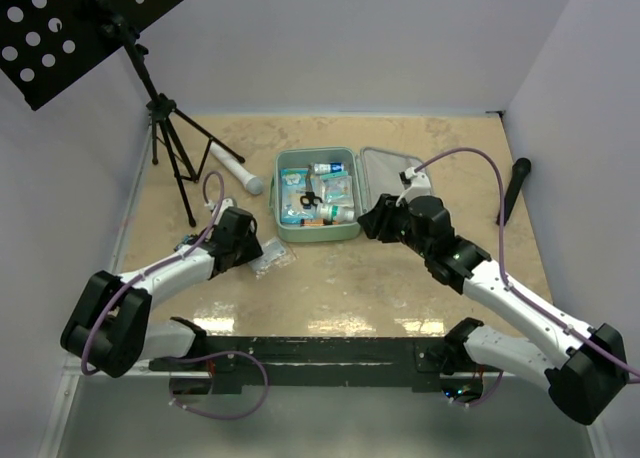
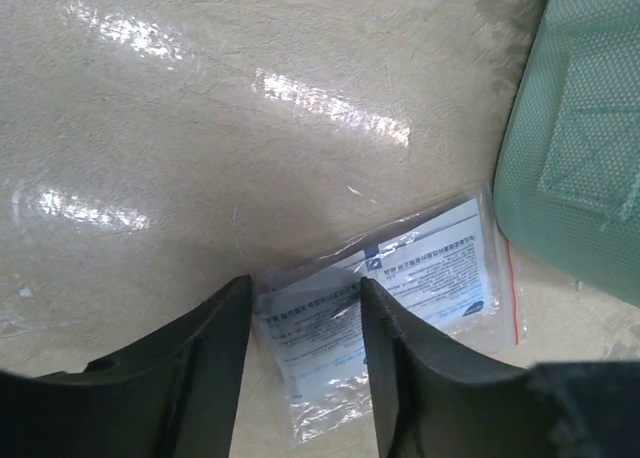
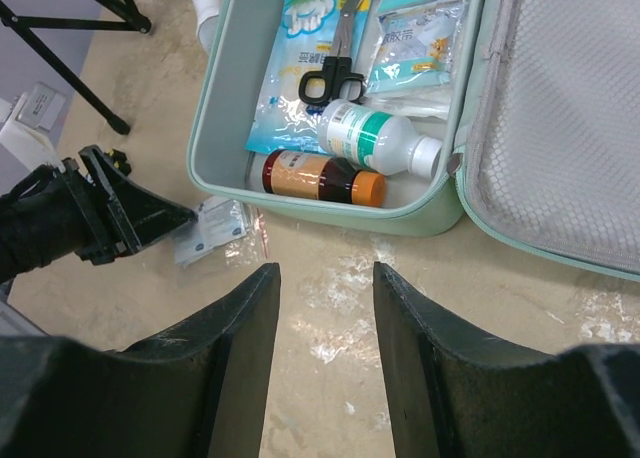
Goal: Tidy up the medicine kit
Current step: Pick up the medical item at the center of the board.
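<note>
As left end effector (image 2: 302, 290) straddles packet (image 2: 430, 268), right end effector (image 3: 326, 274) part-open

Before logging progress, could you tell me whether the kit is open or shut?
Open: the kit has its mesh lid laid flat alongside.

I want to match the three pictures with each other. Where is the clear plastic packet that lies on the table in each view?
Top external: the packet lies left of centre, off the near-left corner of the medicine kit.
Left wrist: the packet is at bottom centre.
Right wrist: the packet is at the left, below the medicine kit.
Shared landmark: the mint-green medicine kit.
</note>
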### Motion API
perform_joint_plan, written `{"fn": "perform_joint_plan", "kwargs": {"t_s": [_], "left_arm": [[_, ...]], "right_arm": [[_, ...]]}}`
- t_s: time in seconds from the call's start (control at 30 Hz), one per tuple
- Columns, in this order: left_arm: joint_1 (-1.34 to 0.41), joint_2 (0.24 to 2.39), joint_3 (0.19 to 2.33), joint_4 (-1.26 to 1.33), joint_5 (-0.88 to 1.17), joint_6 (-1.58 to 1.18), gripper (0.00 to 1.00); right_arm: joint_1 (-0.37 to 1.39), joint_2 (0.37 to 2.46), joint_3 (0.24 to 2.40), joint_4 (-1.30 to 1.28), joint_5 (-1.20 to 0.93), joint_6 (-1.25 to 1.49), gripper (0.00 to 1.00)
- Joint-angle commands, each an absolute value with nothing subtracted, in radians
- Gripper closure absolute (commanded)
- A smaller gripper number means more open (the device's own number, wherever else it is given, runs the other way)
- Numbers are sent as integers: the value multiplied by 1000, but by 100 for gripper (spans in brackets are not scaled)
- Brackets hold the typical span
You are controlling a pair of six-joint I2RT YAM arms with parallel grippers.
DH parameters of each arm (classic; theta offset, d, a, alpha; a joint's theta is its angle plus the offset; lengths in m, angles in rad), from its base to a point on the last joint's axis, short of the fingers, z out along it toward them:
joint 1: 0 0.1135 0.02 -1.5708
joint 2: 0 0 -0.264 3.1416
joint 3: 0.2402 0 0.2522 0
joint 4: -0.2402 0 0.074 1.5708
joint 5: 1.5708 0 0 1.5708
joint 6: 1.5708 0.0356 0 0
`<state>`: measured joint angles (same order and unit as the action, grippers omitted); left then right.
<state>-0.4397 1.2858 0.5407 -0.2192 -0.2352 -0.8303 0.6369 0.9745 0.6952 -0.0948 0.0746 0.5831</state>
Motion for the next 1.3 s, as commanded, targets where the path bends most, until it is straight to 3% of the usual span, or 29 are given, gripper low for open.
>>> {"fn": "perform_joint_plan", "kwargs": {"t_s": [0.0, 0.33, 0.5, 0.83, 1.27], "left_arm": [[-443, 1301, 495, -236, -193, -828, 54], [-446, 1208, 486, -275, -196, -848, 100], [-446, 1019, 495, -342, -178, -874, 100], [-446, 730, 584, -404, -69, -940, 100], [-446, 715, 603, -79, 213, -1011, 100]], "right_arm": [[641, 982, 713, -63, 61, 563, 53], [640, 974, 722, -67, 43, 566, 53], [641, 989, 742, -57, 3, 549, 54], [641, 991, 775, 52, -271, 531, 53], [643, 1015, 744, 192, -517, 542, 49]]}}
